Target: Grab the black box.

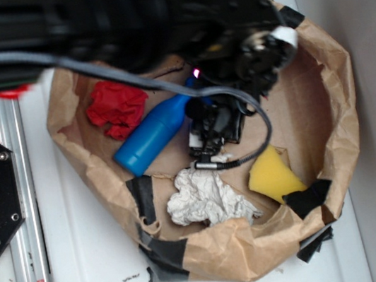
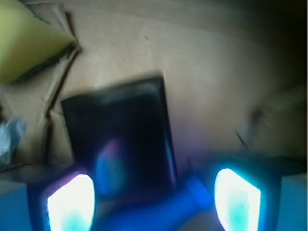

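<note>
Black box [image 2: 120, 139] lies off-centre beneath the open end effector [image 2: 153, 199]; closing could nudge the blue bottle [image 1: 152, 134].

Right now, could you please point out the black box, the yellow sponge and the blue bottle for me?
black box [image 2: 120, 139]: wrist view, middle of its glossy top.
yellow sponge [image 1: 272, 174]: exterior view, centre of its top face.
blue bottle [image 1: 151, 136]: exterior view, middle of its body.

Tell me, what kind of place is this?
Probably a robotics lab bench: a robot arm reaches over a paper-walled bin of test clutter, like a blue bottle and yellow sponge, beside a metal rail.
</note>
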{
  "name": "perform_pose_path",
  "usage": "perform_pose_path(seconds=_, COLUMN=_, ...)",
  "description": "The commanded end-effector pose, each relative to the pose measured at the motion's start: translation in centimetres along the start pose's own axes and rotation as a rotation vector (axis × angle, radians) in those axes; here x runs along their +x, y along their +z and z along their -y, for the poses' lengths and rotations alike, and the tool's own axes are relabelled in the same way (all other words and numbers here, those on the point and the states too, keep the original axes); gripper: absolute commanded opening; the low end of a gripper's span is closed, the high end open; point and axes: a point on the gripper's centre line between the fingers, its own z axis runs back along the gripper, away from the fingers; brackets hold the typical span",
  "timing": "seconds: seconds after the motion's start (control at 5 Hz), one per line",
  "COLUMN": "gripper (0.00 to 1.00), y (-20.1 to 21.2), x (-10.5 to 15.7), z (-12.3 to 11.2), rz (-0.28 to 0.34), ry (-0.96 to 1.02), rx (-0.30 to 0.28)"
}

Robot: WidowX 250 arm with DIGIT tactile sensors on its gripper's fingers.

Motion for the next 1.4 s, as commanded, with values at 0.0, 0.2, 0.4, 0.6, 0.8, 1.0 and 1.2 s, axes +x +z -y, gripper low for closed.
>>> perform_pose_path(seconds=0.0, gripper=1.00, y=-0.2, x=3.7, z=2.1, rz=-0.006, ry=-0.217, rx=-0.001)
perform_pose_path(seconds=0.2, gripper=1.00, y=0.0, x=3.4, z=2.3, rz=-0.019, ry=-0.253, rx=-0.009)
perform_pose_path(seconds=0.4, gripper=0.00, y=0.4, x=3.0, z=2.4, rz=-0.009, ry=-0.270, rx=0.031)
perform_pose_path(seconds=0.6, gripper=0.00, y=4.7, x=1.2, z=2.0, rz=0.096, ry=-0.222, rx=0.177)
perform_pose_path(seconds=0.8, gripper=0.00, y=9.2, x=-0.9, z=2.5, rz=0.240, ry=-0.166, rx=0.320)
perform_pose_path(seconds=1.0, gripper=0.00, y=13.9, x=-2.3, z=3.4, rz=0.352, ry=-0.081, rx=0.347)
perform_pose_path(seconds=1.2, gripper=0.00, y=18.9, x=-2.9, z=4.1, rz=0.325, ry=-0.004, rx=0.307)
